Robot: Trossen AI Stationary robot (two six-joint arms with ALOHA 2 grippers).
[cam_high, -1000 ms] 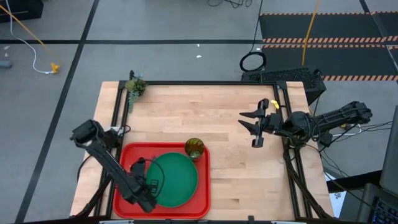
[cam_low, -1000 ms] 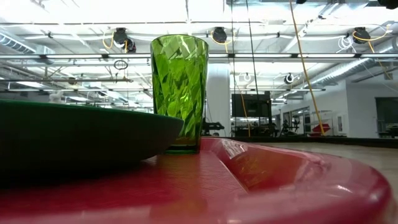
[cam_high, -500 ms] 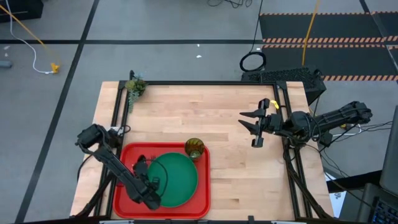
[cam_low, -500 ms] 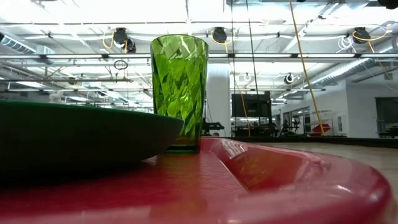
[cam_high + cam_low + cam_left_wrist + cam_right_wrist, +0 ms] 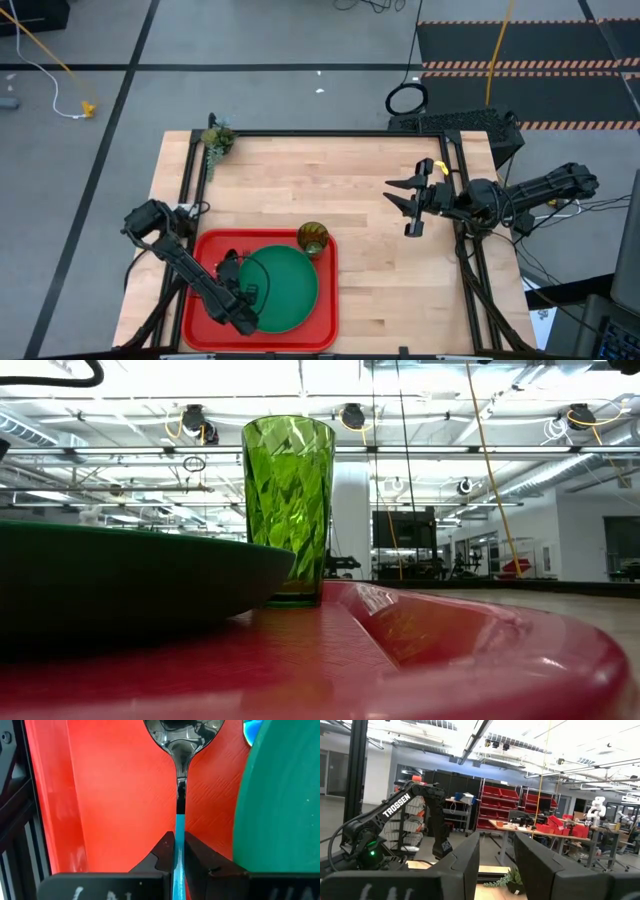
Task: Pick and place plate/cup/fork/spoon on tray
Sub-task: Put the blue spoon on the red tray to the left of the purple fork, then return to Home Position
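Note:
The red tray (image 5: 203,250) lies at the table's near left. The dark-green plate (image 5: 282,290) lies on it, and the green cup (image 5: 313,238) stands upright at its far right corner, also in the low view (image 5: 288,510). My left gripper (image 5: 228,270) is over the tray's left part, beside the plate, shut on the spoon (image 5: 181,750). The spoon's shiny bowl points ahead of the fingers over the tray floor (image 5: 115,795). A bit of light blue (image 5: 251,731) shows at the plate's edge (image 5: 280,800); I cannot tell what it is. My right gripper (image 5: 410,205) hangs open and empty over the table's right side. My left gripper pinches the spoon's light-blue handle (image 5: 180,827) between its two fingers, which lie along the handle. The bowl (image 5: 182,732) sticks out ahead of the fingertips over the tray floor, left of the plate. I cannot tell whether the bowl touches the tray.
A small leafy plant sprig (image 5: 217,140) stands at the table's far left corner. Bare wood (image 5: 380,270) spreads right of the tray and beyond it. Black frame rails (image 5: 190,170) run along the table's left, far and right edges.
My left arm has come down a little over the tray's left part, still shut on the spoon, and has then kept almost still. Plate, cup and tray have stayed in place.

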